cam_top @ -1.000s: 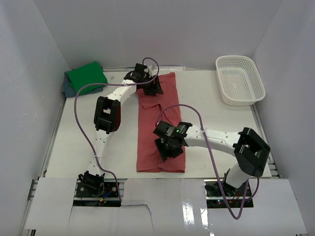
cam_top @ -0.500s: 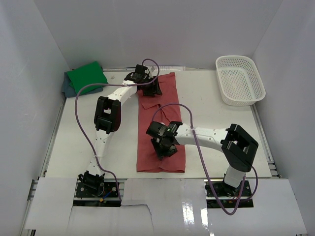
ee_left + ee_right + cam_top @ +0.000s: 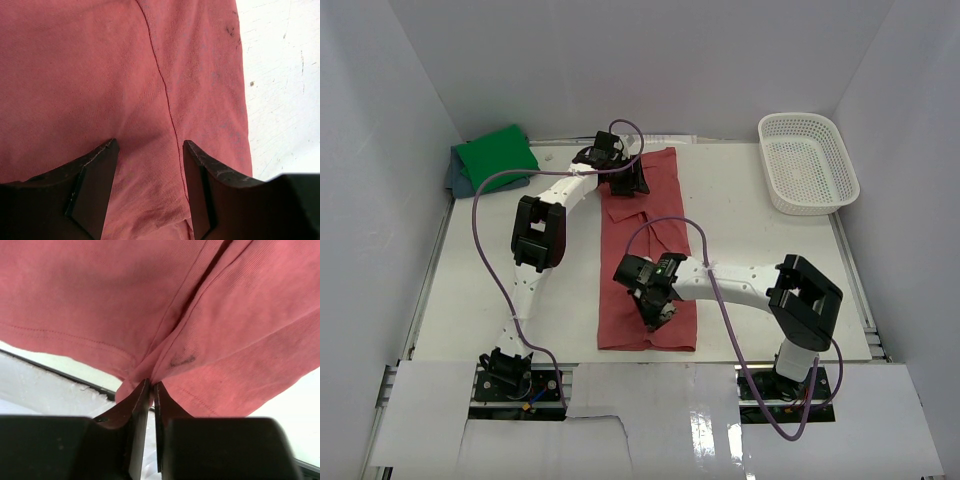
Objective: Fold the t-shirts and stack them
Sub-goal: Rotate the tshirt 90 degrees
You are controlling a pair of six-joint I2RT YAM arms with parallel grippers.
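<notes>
White-walled table (image 3: 470,300). Item: brick-red t-shirt (image 3: 645,215), a strip lying 12-to-6 at centre — judged light, limp; take at hems or fold edges. Right gripper (image 3: 151,385) pinches a cloth ridge toward 6 o'clock; left gripper (image 3: 150,150) spread over the 12 end.

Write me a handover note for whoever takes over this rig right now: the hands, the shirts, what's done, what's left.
Left hand: open over the far end of the red shirt, gripping nothing.
Right hand: shut on a pinch of the red shirt toward its near end, cloth lifted.
Shirts: the red one lies as a long strip between the arms. The green shirt sits folded on the blue-grey shirt in the far left corner.
Done: those two look folded and stacked.
Left: finish folding the red shirt and add it to the stack.
</notes>
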